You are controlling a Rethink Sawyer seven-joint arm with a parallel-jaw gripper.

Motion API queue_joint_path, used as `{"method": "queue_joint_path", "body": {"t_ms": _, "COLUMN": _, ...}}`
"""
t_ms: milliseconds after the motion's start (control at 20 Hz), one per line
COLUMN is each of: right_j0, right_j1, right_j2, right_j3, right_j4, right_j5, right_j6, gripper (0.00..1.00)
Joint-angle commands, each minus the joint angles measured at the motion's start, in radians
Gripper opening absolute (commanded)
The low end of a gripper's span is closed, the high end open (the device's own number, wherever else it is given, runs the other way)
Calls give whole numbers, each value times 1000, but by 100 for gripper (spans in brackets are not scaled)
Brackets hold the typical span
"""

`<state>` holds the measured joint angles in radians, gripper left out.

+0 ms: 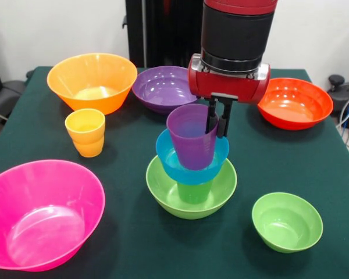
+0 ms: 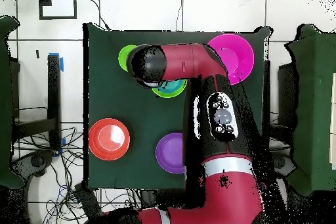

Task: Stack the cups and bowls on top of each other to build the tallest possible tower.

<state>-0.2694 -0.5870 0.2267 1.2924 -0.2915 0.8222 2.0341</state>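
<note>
Purple cup (image 1: pixel 190 139), glossy and tapered, sits tilted in the blue bowl (image 1: pixel 189 167); the gripper (image 1: pixel 217 127) pinches its rim, one finger inside and one outside the wall. Blue bowl rests on a green cup (image 1: pixel 193 192), which stands in the lime bowl (image 1: pixel 189 200) mid-table. Around this tower lie a small green bowl (image 1: pixel 287 222), pink bowl (image 1: pixel 38 212), yellow cup (image 1: pixel 86 132), orange bowl (image 1: pixel 92 81), purple bowl (image 1: pixel 163 87) and red bowl (image 1: pixel 294 102). From overhead the arm (image 2: pixel 197 103) covers the stack, leaving only slivers of blue and lime rim (image 2: pixel 169 90), and hides the orange bowl and yellow cup.
</note>
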Motion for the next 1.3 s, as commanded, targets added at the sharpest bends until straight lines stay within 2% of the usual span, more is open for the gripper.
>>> {"method": "queue_joint_path", "body": {"t_ms": 50, "right_j0": 1, "right_j1": 43, "right_j2": 66, "right_j3": 79, "right_j4": -85, "right_j5": -62, "right_j6": -149, "gripper": 0}}
{"method": "queue_joint_path", "body": {"t_ms": 1300, "right_j0": 5, "right_j1": 28, "right_j2": 48, "right_j3": 85, "right_j4": -99, "right_j5": -30, "right_j6": -172, "gripper": 0}}
